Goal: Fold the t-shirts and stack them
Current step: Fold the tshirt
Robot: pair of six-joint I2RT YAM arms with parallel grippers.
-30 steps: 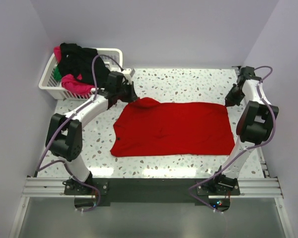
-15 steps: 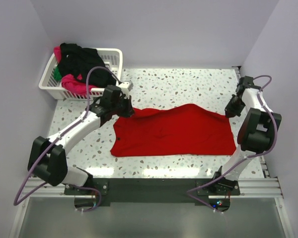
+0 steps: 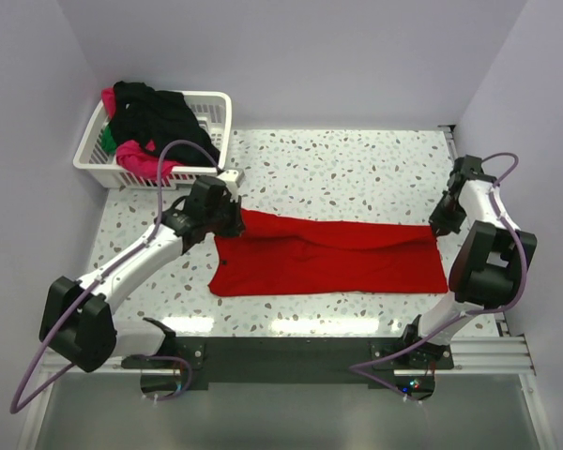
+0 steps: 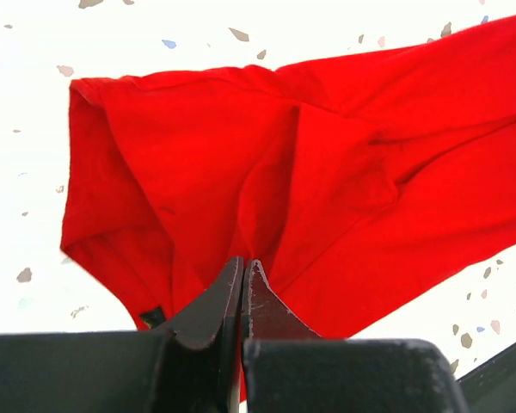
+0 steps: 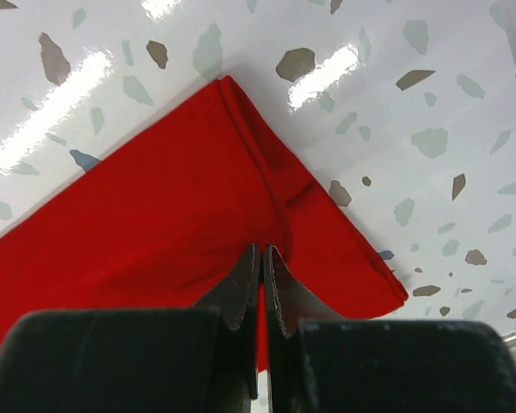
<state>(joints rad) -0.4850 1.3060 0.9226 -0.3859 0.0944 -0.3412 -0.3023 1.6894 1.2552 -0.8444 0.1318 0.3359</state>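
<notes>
Well, the basket [image 3: 211,94] holds black, pink, green shirts [image 3: 150,114].

Bright red t-shirt [image 3: 328,258], white grey-speckled table [image 3: 357,169], white lattice basket [image 3: 221,103], black, pink and green shirts [image 3: 150,112]

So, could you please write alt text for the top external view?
A red t-shirt lies across a speckled table, the left pincer and right pincer each shut on one far corner. A white basket of black and pink clothes sits far left.
</notes>
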